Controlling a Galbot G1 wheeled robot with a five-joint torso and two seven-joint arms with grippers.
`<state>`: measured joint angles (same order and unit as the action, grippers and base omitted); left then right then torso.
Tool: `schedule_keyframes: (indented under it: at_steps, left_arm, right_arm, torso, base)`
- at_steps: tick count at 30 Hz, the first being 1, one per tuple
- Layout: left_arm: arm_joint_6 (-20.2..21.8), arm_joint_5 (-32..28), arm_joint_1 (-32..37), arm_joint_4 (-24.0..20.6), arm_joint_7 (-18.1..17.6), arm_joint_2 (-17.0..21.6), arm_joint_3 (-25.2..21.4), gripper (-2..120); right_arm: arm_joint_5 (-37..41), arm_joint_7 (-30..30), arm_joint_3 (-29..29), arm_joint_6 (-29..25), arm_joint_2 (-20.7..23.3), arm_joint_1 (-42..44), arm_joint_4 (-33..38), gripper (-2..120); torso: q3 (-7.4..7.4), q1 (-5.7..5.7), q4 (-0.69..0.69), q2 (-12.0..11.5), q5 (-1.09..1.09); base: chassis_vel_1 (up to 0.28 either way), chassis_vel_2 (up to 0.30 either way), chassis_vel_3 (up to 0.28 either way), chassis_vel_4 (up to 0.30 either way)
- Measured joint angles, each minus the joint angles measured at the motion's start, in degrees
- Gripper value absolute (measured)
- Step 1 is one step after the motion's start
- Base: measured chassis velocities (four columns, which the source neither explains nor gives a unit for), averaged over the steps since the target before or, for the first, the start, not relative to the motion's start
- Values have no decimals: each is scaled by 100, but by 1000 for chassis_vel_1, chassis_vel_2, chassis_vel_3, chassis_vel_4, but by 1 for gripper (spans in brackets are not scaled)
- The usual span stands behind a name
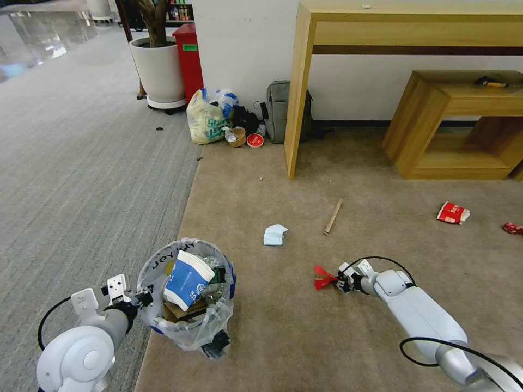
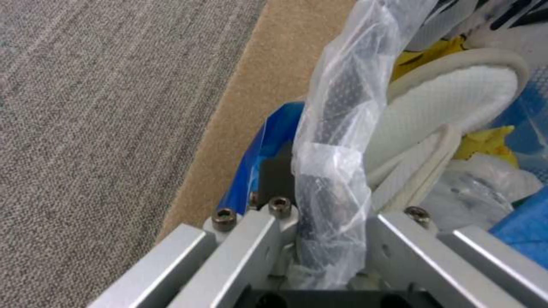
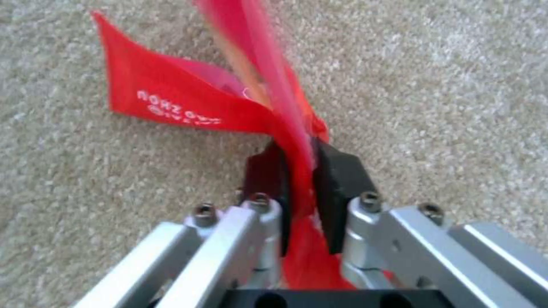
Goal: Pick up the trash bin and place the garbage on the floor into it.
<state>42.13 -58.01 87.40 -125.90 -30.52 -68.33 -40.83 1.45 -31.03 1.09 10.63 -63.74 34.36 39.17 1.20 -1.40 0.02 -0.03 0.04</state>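
The trash bin (image 1: pixel 188 321), round with a clear printed bag liner, hangs at lower left. My left gripper (image 1: pixel 143 298) is shut on its bag-wrapped rim (image 2: pixel 331 141). Inside lie a blue-white paper cup (image 1: pixel 186 279), cardboard and a white slipper (image 2: pixel 457 98). My right gripper (image 1: pixel 336 282) is shut on a red wrapper (image 1: pixel 323 277), whose red film (image 3: pixel 194 102) sticks out between the black pads (image 3: pixel 337 179) just above the beige carpet floor (image 1: pixel 283 337). More garbage lies on the floor: a tissue (image 1: pixel 274 234), a stick (image 1: pixel 333 216), a red-white carton (image 1: pixel 452 213) and another red wrapper (image 1: pixel 512 228).
A grey ribbed carpet (image 1: pixel 81 179) covers the left side. At the back wall stand a potted plant (image 1: pixel 158 65), a red box (image 1: pixel 188 57), a yellowish tied bag (image 1: pixel 205 122), a grey backpack (image 1: pixel 278 110), a tall wooden desk (image 1: pixel 302 92) and a low wooden shelf (image 1: pixel 452 125).
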Motion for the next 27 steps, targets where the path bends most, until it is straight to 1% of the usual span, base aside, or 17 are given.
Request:
schedule_keyframes:
  at_steps: [1,2,3,4,6,8,13,14,17,18,21,22,25,26,27]
  left_arm:
    - [0,1,-3,-1,-1,2,-1,0]
    - [0,-5,-5,-3,1,2,0,0]
    - [0,-5,-5,-3,1,2,0,0]
    - [0,-7,-5,-8,2,3,0,0]
    - [0,-2,-5,-14,2,3,-1,0]
    - [0,-1,1,-20,2,1,0,0]
    - [0,3,8,-36,5,5,-2,0]
    - [0,3,8,-36,5,5,-2,0]
    - [0,5,6,-51,5,12,-2,0]
    - [0,5,6,-51,5,12,-2,0]
    - [0,11,2,-56,4,10,7,0]
    - [0,11,2,-56,4,10,7,0]
    - [0,32,-2,-56,-1,14,23,0]
    - [0,32,-2,-56,-1,14,23,0]
    - [0,34,-3,-55,-5,17,26,0]
  right_arm:
    - [-3,26,16,10,29,6,5,4]
    - [-2,55,27,14,41,26,37,0]
    - [-2,55,27,14,41,26,37,0]
    - [0,79,37,17,52,42,71,0]
    - [7,106,58,27,73,71,138,0]
    - [80,154,116,83,170,152,387,0]
    - [253,280,226,169,346,303,959,0]
    - [253,280,226,169,346,303,959,0]
    - [502,397,339,305,477,426,1522,0]
    - [502,397,339,305,477,426,1522,0]
    - [774,526,514,503,613,590,2300,0]
    - [774,526,514,503,613,590,2300,0]
    - [1135,586,610,568,676,606,3196,0]
    - [1135,586,610,568,676,606,3196,0]
    - [1225,587,615,564,679,578,3387,0]
  torso:
    - [0,0,-4,0,-7]
    - [1,0,-8,0,-8]
    - [1,0,-8,0,-8]
    - [1,0,-7,0,-2]
    - [1,0,-7,0,-1]
    - [0,0,-4,0,-5]
    - [0,0,-5,0,-4]
    - [0,0,-5,0,-4]
    - [0,0,-4,0,-4]
    - [0,0,-4,0,-4]
    - [0,0,-5,0,-5]
    - [0,0,-5,0,-5]
    - [0,0,-4,0,-5]
    - [0,0,-4,0,-5]
    - [0,0,-4,0,-4]
  base:
    - [0,0,0,0]
    - [0,0,0,0]
    - [0,0,0,0]
    - [0,0,0,0]
    - [0,0,0,0]
    - [0,0,0,0]
    - [0,0,0,0]
    - [0,0,0,0]
    - [0,0,0,0]
    - [0,0,0,0]
    - [0,0,0,0]
    - [0,0,0,0]
    - [0,0,0,0]
    - [0,0,0,0]
    - [0,0,0,0]
